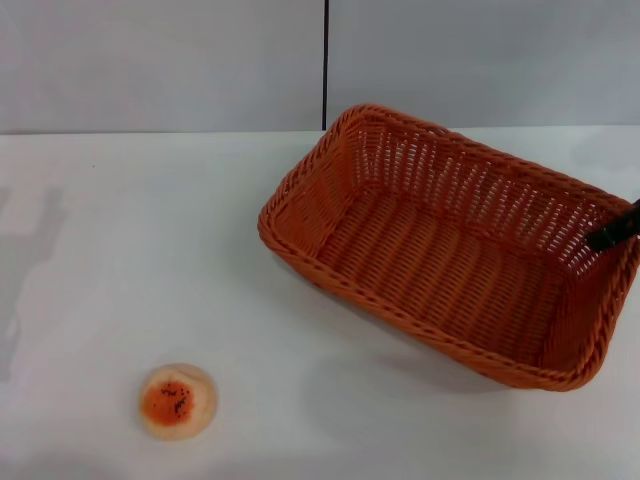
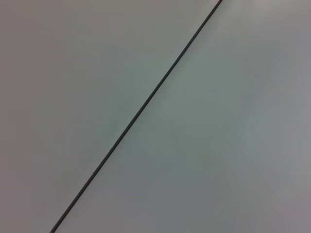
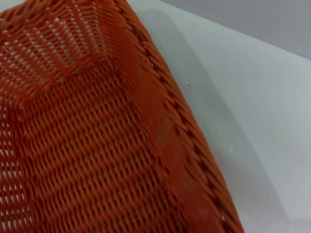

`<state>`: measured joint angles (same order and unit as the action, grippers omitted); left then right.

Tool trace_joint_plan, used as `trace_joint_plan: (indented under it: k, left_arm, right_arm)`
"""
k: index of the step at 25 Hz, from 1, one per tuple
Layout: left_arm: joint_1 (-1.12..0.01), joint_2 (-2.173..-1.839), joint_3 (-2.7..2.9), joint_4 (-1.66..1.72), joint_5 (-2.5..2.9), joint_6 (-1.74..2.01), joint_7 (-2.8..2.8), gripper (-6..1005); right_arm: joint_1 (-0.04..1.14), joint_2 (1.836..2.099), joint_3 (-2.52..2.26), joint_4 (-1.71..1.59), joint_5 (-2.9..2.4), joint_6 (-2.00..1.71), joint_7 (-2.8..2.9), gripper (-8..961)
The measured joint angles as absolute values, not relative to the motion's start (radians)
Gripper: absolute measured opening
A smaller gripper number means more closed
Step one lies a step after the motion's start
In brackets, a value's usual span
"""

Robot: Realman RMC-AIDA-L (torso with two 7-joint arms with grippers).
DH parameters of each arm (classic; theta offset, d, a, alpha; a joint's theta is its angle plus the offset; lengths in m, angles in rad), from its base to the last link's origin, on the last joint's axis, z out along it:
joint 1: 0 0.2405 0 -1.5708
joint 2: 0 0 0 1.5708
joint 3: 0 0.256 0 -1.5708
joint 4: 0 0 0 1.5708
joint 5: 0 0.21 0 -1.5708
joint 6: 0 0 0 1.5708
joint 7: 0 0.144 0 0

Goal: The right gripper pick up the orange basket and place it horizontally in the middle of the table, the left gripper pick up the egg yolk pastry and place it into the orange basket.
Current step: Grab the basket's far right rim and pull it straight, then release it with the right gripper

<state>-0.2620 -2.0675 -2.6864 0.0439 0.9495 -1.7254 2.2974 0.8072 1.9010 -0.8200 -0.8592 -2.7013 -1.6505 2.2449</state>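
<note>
A large rectangular orange basket of woven wicker sits on the right half of a plain white table. Its rim is a thick braid, its sloping sides are openwork with small gaps, and its floor is a tight ribbed weave. It lies at a diagonal, one corner pointing toward the far wall and its right end close to the right edge of the head view. A soft shadow shows under its near long side, and that side seems slightly lifted, though this is hard to judge.

The right gripper appears only as a dark finger tip at the basket's right-hand rim, touching the braid on the inside. Whether it is clamped on the rim or released cannot be told.

The egg yolk pastry is a small round pale bun with an orange, dark-speckled top. It rests on the near left of the table, well apart from the basket, with open white surface all around it.

The left gripper is out of sight; its wrist camera shows only a grey wall with a thin dark seam.
</note>
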Motion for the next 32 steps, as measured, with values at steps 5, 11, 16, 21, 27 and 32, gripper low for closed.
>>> trace_joint_plan:
  k: [5,11,16,21,27,32]
  left_arm:
    - [-0.265,-2.068,-2.688,0.044,0.95,-1.718,2.298,816]
    - [-0.271,-2.068,-2.688,0.044,0.95,-1.703,2.298,816]
    - [-0.276,-2.068,-2.688,0.045,0.949,-1.693,2.298,815]
    - [-0.279,-2.068,-2.689,0.043,0.948,-1.685,2.298,814]
    - [-0.28,-2.068,-2.689,0.041,0.947,-1.681,2.298,814]
    - [-0.281,-2.067,-2.692,0.038,0.946,-1.672,2.287,813]
  right_arm:
    - [0.815,1.926,-0.821,-0.86,-2.751,-1.638,2.234,756]
    - [0.813,1.938,-0.821,-0.88,-2.76,-1.63,2.218,546]
    - [0.816,1.939,-0.821,-0.879,-2.757,-1.62,2.217,436]
    - [0.818,1.939,-0.821,-0.879,-2.756,-1.614,2.217,326]
    - [0.807,1.95,-0.812,-0.921,-2.732,-1.608,2.214,209]
    - [0.761,1.955,-0.811,-1.002,-2.599,-1.631,2.19,190]
